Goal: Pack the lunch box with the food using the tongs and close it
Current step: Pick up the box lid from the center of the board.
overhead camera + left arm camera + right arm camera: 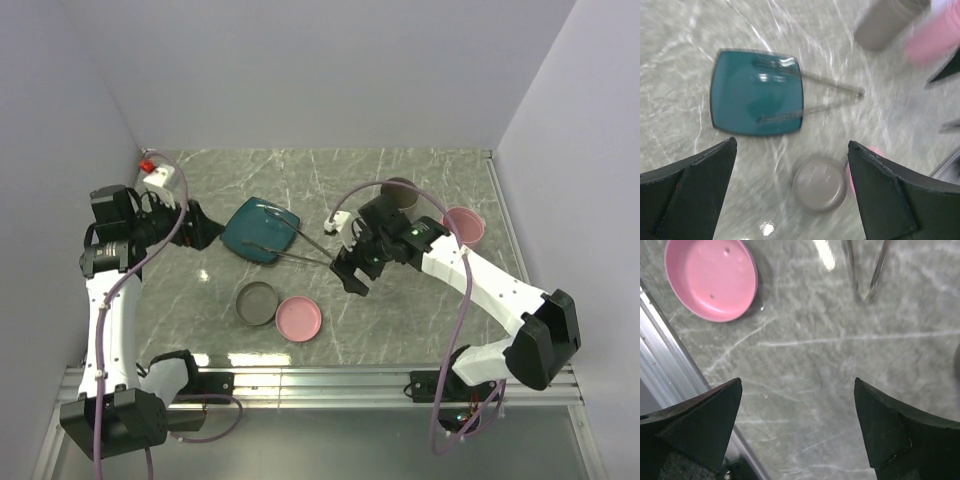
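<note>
The silver tongs [300, 253] lie flat with their tips on the teal plate [258, 231] and their joined end [860, 91] pointing right. Just beyond that joined end, my right gripper [352, 270] hovers open and holds nothing. In the right wrist view the tongs [867, 270] show at the top edge, ahead of the right gripper [797, 382]. My left gripper [200, 228] is open and empty to the left of the plate [756, 92]. The lunch box lies in round pieces: a grey dish [258, 303] and a pink dish [299, 319] near the front. No food shows in any view.
A taller grey container [400, 190] and a second pink dish [464, 225] stand behind my right arm. A metal rail [330, 375] runs along the table's near edge. White walls close in the back and both sides. The small white device [160, 178] at the back left is the camera mount on my left wrist.
</note>
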`<action>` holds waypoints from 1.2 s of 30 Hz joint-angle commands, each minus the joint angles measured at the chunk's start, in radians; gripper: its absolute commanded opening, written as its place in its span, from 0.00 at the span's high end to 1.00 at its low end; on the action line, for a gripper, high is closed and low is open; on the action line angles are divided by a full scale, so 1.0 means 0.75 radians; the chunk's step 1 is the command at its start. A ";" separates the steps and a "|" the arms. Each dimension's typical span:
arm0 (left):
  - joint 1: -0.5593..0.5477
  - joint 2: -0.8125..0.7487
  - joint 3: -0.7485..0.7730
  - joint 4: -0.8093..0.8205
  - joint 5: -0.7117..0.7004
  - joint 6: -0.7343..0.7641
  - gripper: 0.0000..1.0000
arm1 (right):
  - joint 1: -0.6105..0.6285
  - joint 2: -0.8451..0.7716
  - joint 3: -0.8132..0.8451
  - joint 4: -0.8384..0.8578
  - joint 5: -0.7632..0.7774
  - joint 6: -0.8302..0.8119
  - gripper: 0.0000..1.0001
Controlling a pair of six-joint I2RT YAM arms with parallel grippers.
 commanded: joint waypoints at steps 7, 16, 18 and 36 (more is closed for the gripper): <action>-0.281 -0.062 -0.052 -0.633 -0.001 1.099 0.01 | -0.320 -0.189 -0.009 -0.012 -0.121 0.139 0.00; -1.078 -0.075 -0.197 -0.554 -0.347 1.299 0.12 | -0.515 -0.204 0.042 -0.044 -0.203 0.180 0.00; -1.198 -0.026 -0.240 -0.525 -0.445 1.358 0.16 | -0.564 -0.188 0.071 -0.063 -0.232 0.186 0.00; -1.620 0.379 -0.355 -0.224 -0.709 1.383 0.48 | -0.673 -0.194 0.124 -0.075 -0.281 0.184 0.00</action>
